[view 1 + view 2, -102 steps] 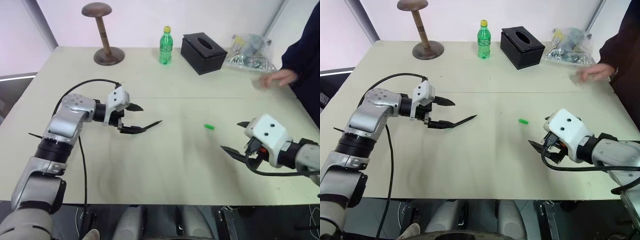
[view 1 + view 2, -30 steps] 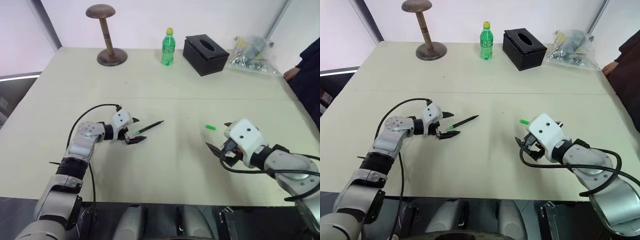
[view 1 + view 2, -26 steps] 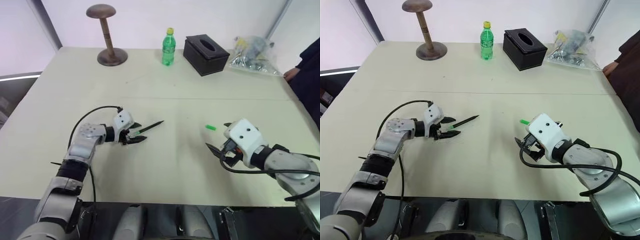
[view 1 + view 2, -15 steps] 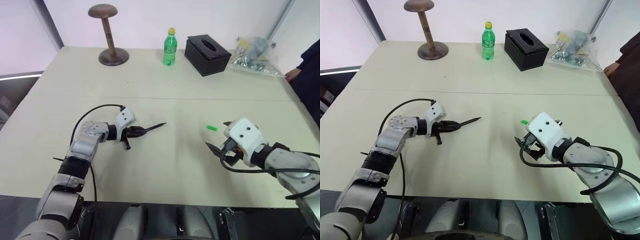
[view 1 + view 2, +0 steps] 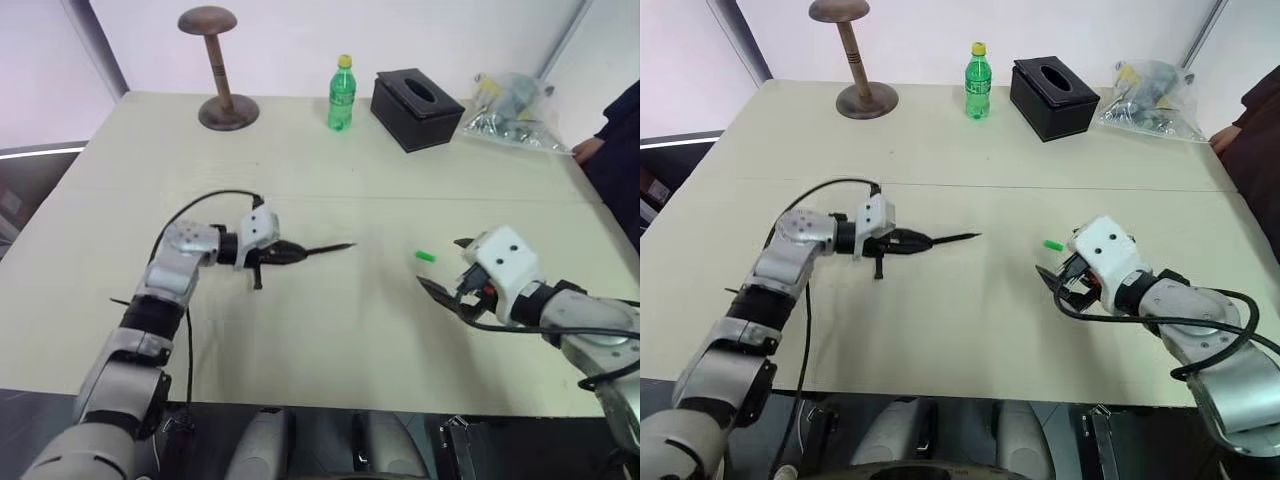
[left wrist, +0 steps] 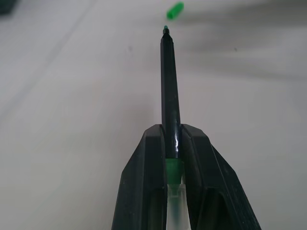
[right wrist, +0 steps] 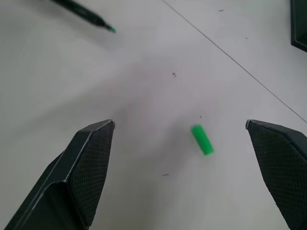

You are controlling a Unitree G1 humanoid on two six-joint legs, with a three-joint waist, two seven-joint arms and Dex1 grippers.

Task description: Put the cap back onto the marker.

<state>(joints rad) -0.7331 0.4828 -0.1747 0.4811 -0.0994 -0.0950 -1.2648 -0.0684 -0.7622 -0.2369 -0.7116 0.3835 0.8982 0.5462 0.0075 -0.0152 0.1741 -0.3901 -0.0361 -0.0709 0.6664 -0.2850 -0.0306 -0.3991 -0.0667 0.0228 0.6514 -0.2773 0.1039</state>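
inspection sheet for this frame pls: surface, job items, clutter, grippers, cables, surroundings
Surface: pale beige table, one seam line across.
Job's things: thin black marker held off the table, green tip exposed; small green plastic cap lying loose.
Clutter: green bottle with yellow lid, black tissue box, wooden stand, clear plastic bag.
Grippers: left gripper shut on marker; right gripper open, short of cap.
Cables: black cable looped over left arm.
Surroundings: person's hand at table edge.

left pincer (image 5: 283, 254): clamped, pointing right, raised | right pincer (image 7: 184, 158): spread wide, angled down
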